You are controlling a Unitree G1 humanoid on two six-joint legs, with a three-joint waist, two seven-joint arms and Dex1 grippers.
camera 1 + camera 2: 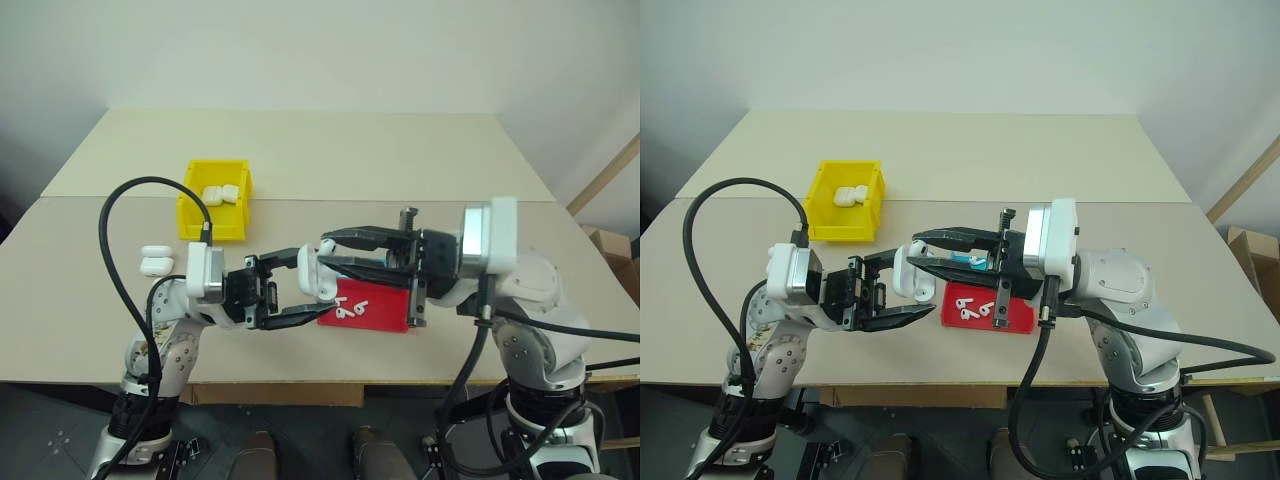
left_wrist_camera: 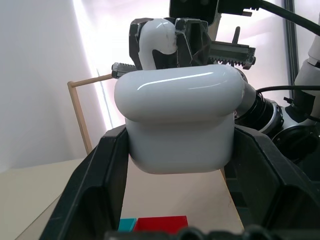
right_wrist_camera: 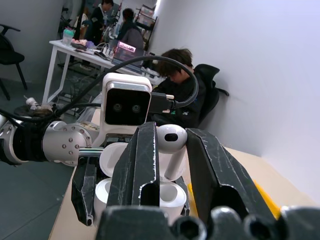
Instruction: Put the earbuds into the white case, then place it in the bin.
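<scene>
My left gripper [image 1: 315,283] is shut on a white case [image 1: 316,274], held in the air above the table's front edge. The case's lid [image 3: 116,156] stands open over its base [image 3: 167,198]. My right gripper [image 1: 327,250] is shut on one earbud [image 3: 170,144], stem down, right over the open case [image 2: 177,120]. Both grippers meet fingertip to fingertip. More earbuds [image 1: 975,310] lie in the red tray [image 1: 385,312] below them. The yellow bin [image 1: 210,225] stands at the back left with white cases [image 1: 220,194] inside.
One more white case lies on the table left of my left arm. A bit of the blue tray [image 1: 970,260] peeks out behind the red one. A person [image 3: 180,85] sits at a desk in the right wrist view's background.
</scene>
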